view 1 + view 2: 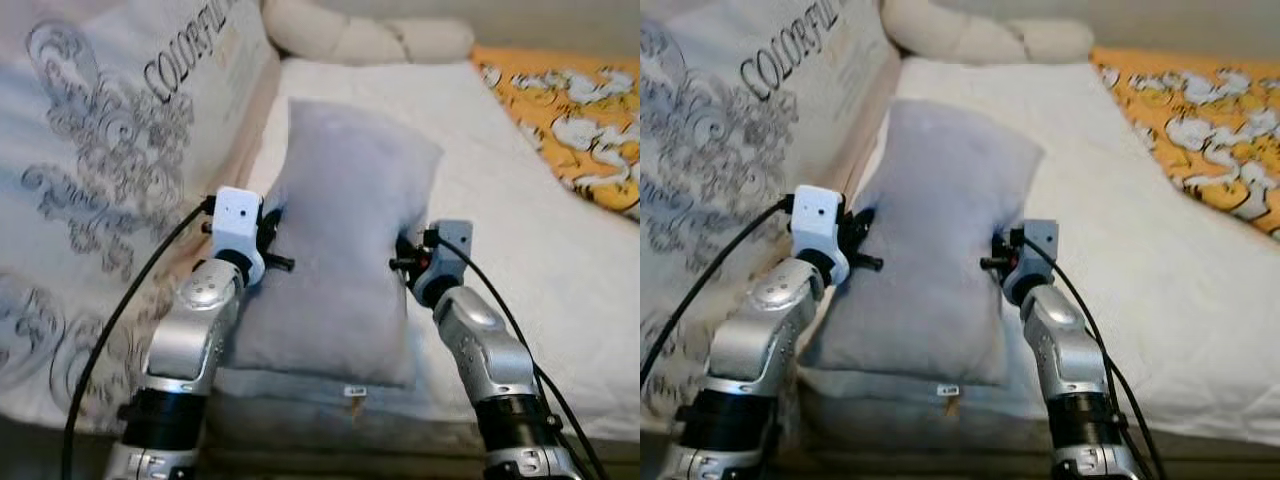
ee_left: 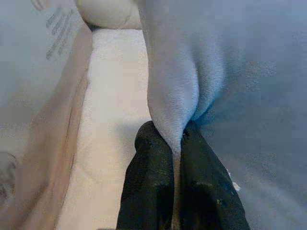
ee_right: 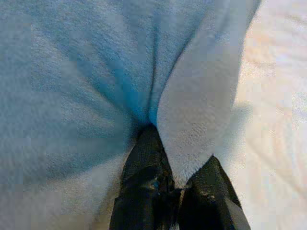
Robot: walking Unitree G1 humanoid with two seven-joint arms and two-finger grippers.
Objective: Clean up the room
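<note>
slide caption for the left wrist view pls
Left hand pinching a fold of the grey pillow above the white bed sheet.

Grey pillow (image 1: 345, 250), white bed sheet (image 1: 520, 200), orange-white patterned blanket (image 1: 580, 110)

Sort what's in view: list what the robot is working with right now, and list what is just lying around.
In use:
grey pillow
left gripper, pinching its edge
right gripper, pinching the other edge

Lying about:
white mattress
patterned quilt
orange blanket
cream pillow
</note>
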